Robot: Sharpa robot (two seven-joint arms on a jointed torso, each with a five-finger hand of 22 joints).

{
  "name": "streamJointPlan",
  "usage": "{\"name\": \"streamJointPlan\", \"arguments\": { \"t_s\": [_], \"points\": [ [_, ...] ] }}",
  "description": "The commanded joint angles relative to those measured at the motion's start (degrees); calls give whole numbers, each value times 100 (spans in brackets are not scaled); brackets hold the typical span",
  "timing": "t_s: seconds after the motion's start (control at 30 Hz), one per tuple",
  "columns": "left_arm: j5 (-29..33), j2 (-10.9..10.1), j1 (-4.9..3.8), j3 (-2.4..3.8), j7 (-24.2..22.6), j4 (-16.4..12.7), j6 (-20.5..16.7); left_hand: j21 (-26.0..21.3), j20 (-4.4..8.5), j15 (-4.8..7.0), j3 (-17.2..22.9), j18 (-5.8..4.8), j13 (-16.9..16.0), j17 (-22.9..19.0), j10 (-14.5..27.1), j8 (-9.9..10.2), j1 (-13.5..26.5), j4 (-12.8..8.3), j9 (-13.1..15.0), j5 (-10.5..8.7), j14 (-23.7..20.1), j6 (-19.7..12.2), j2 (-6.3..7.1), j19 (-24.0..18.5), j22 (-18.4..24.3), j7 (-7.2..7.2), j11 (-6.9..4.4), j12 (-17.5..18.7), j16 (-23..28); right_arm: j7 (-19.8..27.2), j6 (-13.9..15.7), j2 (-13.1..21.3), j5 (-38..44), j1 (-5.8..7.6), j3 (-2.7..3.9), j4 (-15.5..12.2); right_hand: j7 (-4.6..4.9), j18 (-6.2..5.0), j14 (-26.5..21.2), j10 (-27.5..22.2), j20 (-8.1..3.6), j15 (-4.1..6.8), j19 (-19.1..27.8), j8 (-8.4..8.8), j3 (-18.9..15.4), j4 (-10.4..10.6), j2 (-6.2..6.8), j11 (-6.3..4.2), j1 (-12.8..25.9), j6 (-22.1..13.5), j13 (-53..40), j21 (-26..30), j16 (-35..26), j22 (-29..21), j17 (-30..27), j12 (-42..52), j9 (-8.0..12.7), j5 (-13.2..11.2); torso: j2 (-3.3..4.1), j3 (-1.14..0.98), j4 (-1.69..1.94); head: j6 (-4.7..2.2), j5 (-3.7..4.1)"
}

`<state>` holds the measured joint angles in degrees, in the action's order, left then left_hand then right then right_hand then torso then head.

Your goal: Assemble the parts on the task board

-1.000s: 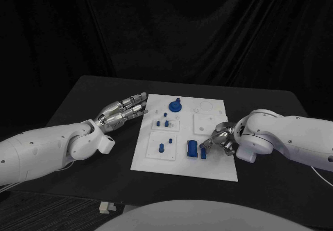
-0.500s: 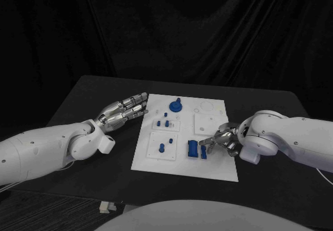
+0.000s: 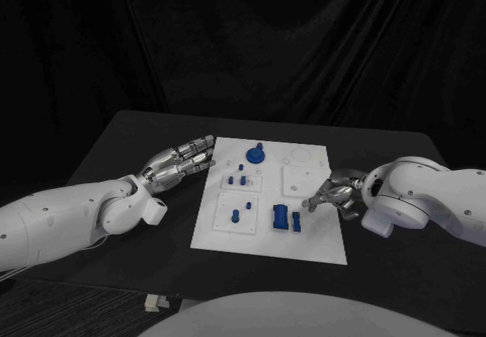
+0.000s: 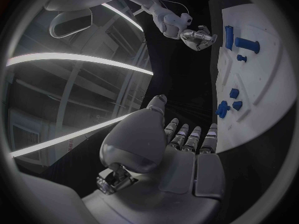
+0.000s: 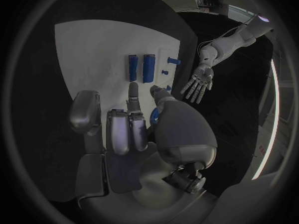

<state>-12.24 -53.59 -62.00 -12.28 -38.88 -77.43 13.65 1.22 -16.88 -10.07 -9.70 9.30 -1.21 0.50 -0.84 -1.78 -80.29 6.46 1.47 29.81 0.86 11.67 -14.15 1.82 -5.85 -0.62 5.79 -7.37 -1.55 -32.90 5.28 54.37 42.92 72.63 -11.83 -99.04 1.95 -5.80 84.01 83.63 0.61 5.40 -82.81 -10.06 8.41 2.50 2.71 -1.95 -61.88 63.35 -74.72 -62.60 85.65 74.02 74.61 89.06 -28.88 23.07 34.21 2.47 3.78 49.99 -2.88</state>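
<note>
The black table [image 3: 121,133] carried the white task board [image 3: 314,242] at its centre, with the blue parts standing in it: a round knobbed piece [image 3: 256,153] toward twelve o'clock, small pegs [image 3: 237,180] mid-board, and two upright blocks [image 3: 286,218] toward five o'clock. The left hand [image 3: 180,163] lay at the board's nine o'clock edge, fingers straight and together, holding nothing, probably parked clear. The right hand [image 3: 331,194], at the four o'clock edge beside the blocks, had fingers loosely curled and apparently empty, probably ready for the next part.
</note>
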Motion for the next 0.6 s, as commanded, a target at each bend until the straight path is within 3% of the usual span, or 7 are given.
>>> {"name": "streamJointPlan", "arguments": {
  "t_s": [0.03, 0.1, 0.23, 0.33, 0.43, 0.47, 0.6],
  "points": [
    [31, 0, 8, 5, -476, -15, 38, 23, 11, -77, 40, 32, -15, 22, 14, -20, -7, -94, 25, 88, 30, 0, -60, 59, -51, -14, 59, -119, -81, 826, 582, 122, 1116, -49, 1, -216, 8, 115, 532, 637, -10, 36, -139, -242, 65, -215, 5, -29, -439, -164, -1528, -244, 163, 992, 1200, 94, -214, 110, -2, -1, -4, 1, -17],
    [31, -1, 8, 5, -479, -15, 38, 23, 11, -77, 40, 32, -15, 22, 14, -20, -7, -94, 25, 88, 30, 0, -60, 59, -51, -14, 59, -119, -81, 1138, 731, 203, 1750, -120, 1, -343, 67, 156, 550, 637, 13, -2, -173, -391, 61, -372, -41, 22, -754, -479, -1528, -456, 247, 1037, 1301, 94, -356, 12, -4, -1, -6, 1, -21],
    [31, -10, 8, 5, -484, -26, 40, 24, 11, -76, 42, 32, -16, 22, 13, -20, -8, -99, 25, 91, 30, -1, -60, 61, -52, -15, 60, -125, -82, 1852, 1138, 343, 2796, -332, -1, -538, 98, 197, 592, 637, 14, 18, -205, -297, 43, -462, -89, -30, -1079, -963, -1528, -738, 410, 1098, 1506, 94, -173, -187, -1, 1, -1, 1, -26],
    [31, -21, 8, 5, -483, -35, 38, 25, 11, -76, 48, 33, -16, 22, 13, -23, -11, -108, 26, 99, 31, 7, -60, 63, -54, -18, 60, -125, -84, 2321, 1571, 434, 3480, -540, -1, -638, 160, 231, 599, 637, 48, -35, -232, -315, 6, -489, -59, 33, -1254, -754, -1528, -929, 435, 1138, 1539, 94, 54, -398, 2, 1, 6, 1, -31],
    [31, -39, 9, 5, -486, -43, 37, 25, 11, -76, 48, 33, -16, 22, 13, -23, -11, -108, 26, 99, 31, 7, -60, 63, -54, -18, 60, -125, -84, 2621, 2000, 494, 4175, -771, -1, -714, 93, 256, 599, 637, 46, -10, -258, -378, -77, -421, 19, -7, -1420, -521, -1528, -1116, 435, 1178, 1539, 94, 218, -910, 6, 2, 0, 1, -46],
    [31, -41, 9, 5, -486, -44, 38, 25, 11, -76, 48, 33, -16, 22, 13, -23, -11, -108, 26, 99, 31, 7, -60, 63, -54, -18, 60, -125, -84, 2653, 2066, 503, 4281, -818, -1, -725, 73, 262, 599, 637, 38, 7, -258, -408, -89, -327, 75, -21, -1522, -438, -1528, -1157, 435, 1185, 1539, 94, 280, -1128, 8, 2, 0, 1, -48],
    [31, -48, 9, 5, -484, -45, 42, 25, 11, -76, 50, 33, -16, 22, 13, -22, -13, -113, 26, 103, 31, 5, -59, 64, -55, -19, 61, -125, -84, 2741, 2234, 515, 4651, -1032, -2, -734, 72, 266, 599, 637, 30, 3, -239, -457, -92, 42, 238, -7, -1808, -339, -1528, -1204, 435, 1187, 1539, 94, 433, -1367, 5, 2, 1, 1, -33]
  ]
}}
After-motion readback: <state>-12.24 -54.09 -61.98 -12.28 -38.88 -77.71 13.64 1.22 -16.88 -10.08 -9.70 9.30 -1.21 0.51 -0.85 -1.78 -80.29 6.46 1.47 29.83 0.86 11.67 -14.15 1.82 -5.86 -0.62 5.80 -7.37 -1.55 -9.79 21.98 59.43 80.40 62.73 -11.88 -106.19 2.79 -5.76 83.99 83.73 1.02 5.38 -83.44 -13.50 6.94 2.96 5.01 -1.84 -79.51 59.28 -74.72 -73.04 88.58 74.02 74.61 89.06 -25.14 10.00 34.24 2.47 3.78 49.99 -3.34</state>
